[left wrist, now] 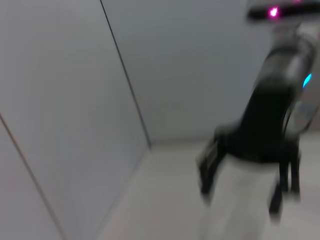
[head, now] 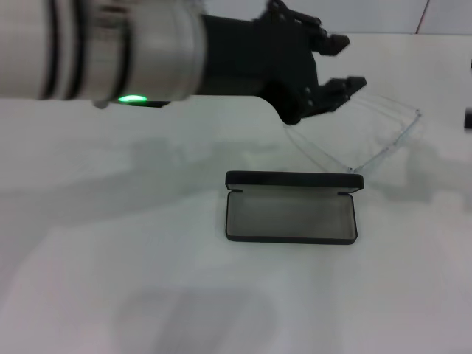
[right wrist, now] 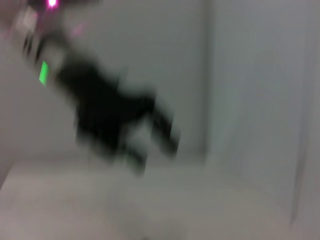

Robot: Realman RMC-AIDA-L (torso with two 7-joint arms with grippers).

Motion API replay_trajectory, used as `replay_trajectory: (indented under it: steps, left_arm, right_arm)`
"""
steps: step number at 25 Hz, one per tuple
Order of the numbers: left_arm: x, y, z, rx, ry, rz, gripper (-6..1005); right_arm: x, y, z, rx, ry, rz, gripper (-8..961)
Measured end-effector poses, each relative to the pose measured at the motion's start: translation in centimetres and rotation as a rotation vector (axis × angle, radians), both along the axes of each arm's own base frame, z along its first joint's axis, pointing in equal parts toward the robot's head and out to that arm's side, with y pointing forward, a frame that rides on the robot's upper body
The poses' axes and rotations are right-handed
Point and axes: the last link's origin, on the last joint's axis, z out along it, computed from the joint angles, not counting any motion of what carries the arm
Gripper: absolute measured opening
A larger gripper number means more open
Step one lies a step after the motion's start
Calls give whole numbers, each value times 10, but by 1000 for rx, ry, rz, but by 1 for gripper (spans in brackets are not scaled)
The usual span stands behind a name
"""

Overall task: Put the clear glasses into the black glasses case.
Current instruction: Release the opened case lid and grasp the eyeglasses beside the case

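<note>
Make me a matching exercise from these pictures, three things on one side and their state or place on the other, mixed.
Things:
A. flat black rectangular glasses case
B. transparent plastic glasses
C. left gripper

States:
1. jaws apart, above the table
2. lid open, grey lining showing
3. just behind the case

Pairs: A-2, B-3, C-1.

The right gripper is off to the side, away from the case.

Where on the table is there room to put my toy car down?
Bare table lies in front of the open black glasses case and to its left. It's crowded behind the case, where the left end effector hovers by the clear glasses.
</note>
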Motion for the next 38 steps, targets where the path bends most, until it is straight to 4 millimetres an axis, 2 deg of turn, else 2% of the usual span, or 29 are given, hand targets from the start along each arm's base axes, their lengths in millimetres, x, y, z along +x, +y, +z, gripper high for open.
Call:
replay_trajectory:
  steps: [4,8,11,16,19,22,26,31,38]
  left_arm:
    - [-16,-6,24,-6,-168,13,421]
    - [-37,-8,32,-22,-293,68,419]
    - [-52,-2,34,-40,-376,131,417]
    - [-81,6,36,-57,-459,243,413]
    - [-92,8,35,-50,-459,264,411]
    - [-96,8,34,-46,-453,262,411]
    - [-100,8,35,-41,-451,265,411]
    - [-103,9,36,-34,-453,270,411]
    - [-109,12,32,-38,-458,284,412]
  right_arm:
    - [-45,29,14,-131,-366,17,833]
    - [-71,50,10,-159,-664,9,786]
    - [-89,59,-10,-208,-885,33,751]
    - [-116,68,-49,-188,-1074,178,693]
    - [-126,75,-70,-135,-1175,264,655]
    - [-129,79,-91,-97,-1225,347,634]
    - [-122,82,-121,-35,-1319,481,619]
    - [-109,85,-134,-39,-1348,509,600]
    - [-102,86,-142,-62,-1351,509,573]
